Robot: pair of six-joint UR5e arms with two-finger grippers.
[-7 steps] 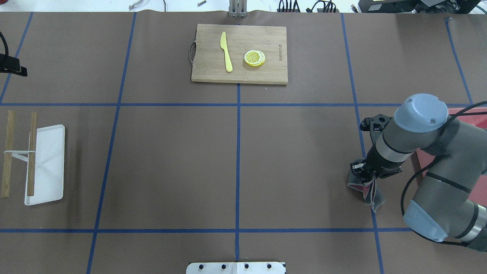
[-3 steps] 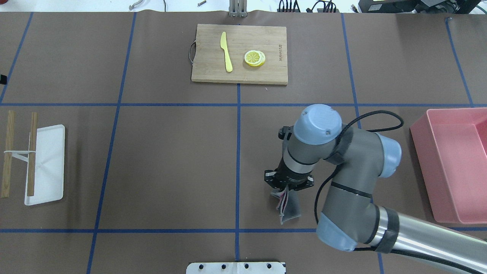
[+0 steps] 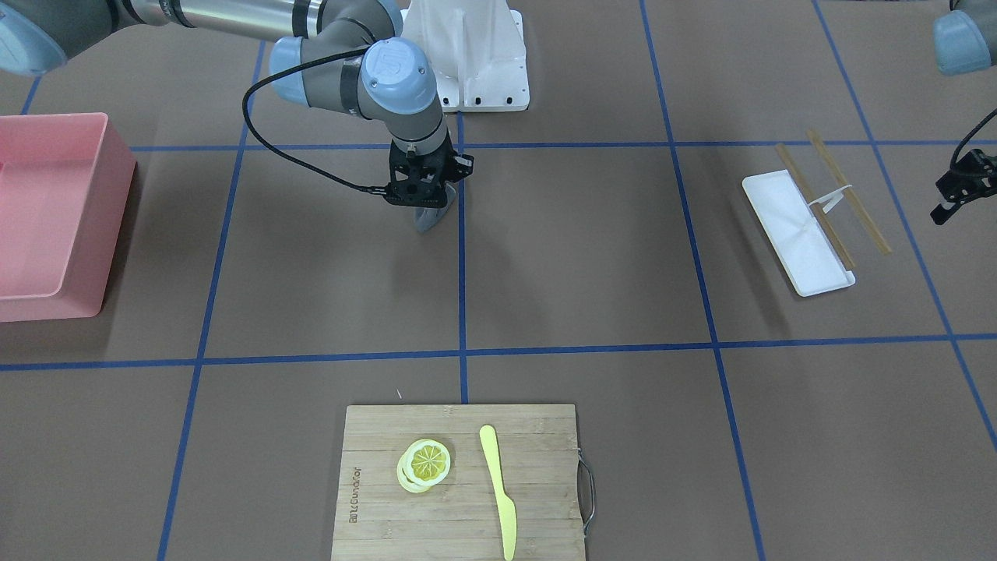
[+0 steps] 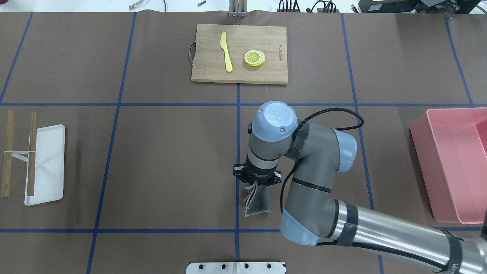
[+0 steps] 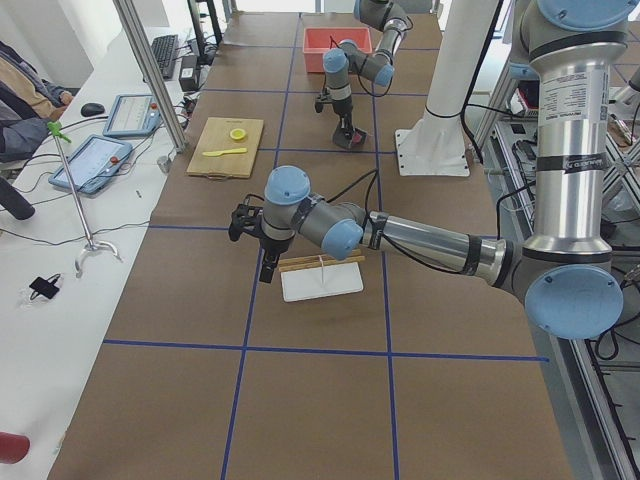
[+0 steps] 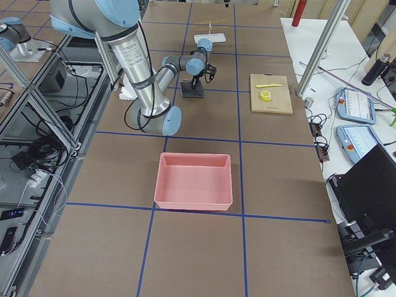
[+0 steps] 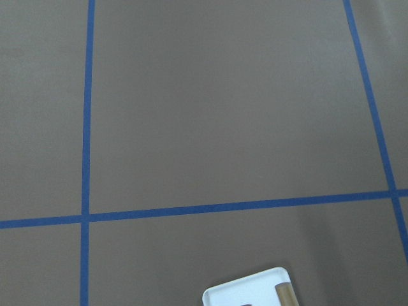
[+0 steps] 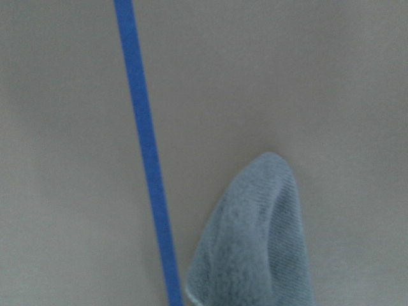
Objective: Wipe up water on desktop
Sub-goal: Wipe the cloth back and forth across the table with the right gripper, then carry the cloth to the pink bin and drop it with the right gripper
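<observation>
The desktop (image 4: 171, 160) is a matte brown surface with a blue tape grid; I see no water on it. My right gripper (image 4: 255, 186) points down just right of the centre blue line. It is shut on a grey cloth (image 4: 257, 201) with pink stripes, and the cloth hangs with its lower end on or just above the desktop. The cloth also shows in the front view (image 3: 430, 218) and the right wrist view (image 8: 261, 248). My left gripper (image 3: 962, 187) hovers beyond the white tray, outside the overhead view; I cannot tell whether it is open.
A bamboo cutting board (image 4: 239, 53) at the far middle carries a yellow knife (image 4: 226, 51) and lemon slices (image 4: 254, 58). A pink bin (image 4: 452, 163) stands at the right edge. A white tray (image 4: 45, 163) with two wooden sticks (image 4: 32, 152) lies at the left.
My right arm has swept left from beside the pink bin to the centre line, carrying the cloth. The left gripper has left the overhead view's left edge.
</observation>
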